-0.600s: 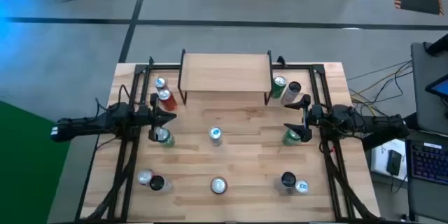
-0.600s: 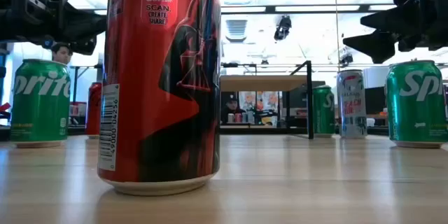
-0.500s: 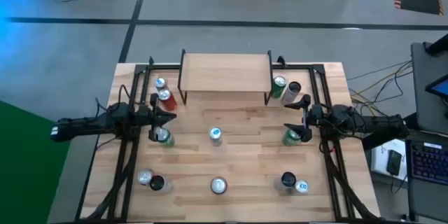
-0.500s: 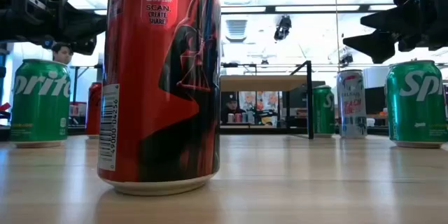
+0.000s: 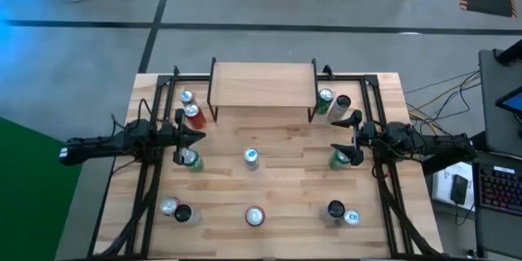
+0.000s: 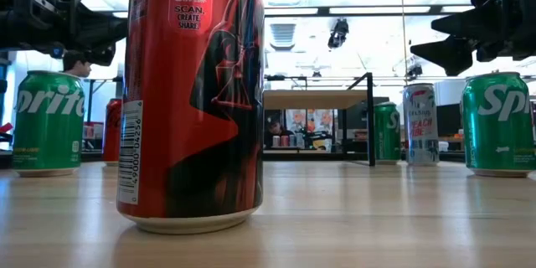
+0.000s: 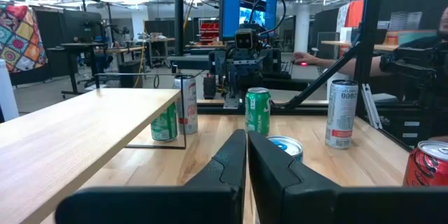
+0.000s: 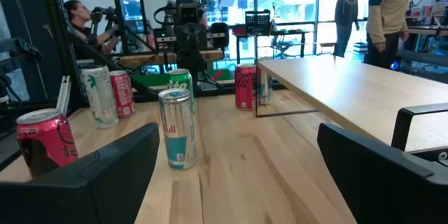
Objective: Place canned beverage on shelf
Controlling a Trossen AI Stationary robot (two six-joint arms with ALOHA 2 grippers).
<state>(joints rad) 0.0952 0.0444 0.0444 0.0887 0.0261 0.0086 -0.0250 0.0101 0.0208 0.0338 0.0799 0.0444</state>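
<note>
The shelf (image 5: 263, 84) stands empty-topped at the far edge of the bench (image 5: 285, 179), with cans scattered around it. The left hand (image 5: 198, 137) hovers above a green can (image 5: 189, 160), fingers pressed together. The right hand (image 5: 334, 134) hovers spread wide over another green can (image 5: 338, 160), holding nothing.

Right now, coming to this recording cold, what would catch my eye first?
Cans stand scattered over the wooden table, while the shelf at its far edge has nothing on its top. The left claw is shut beside a green can on the left; the right claw is open near another green can on the right. In the low view, a big red can fills the foreground.
</note>
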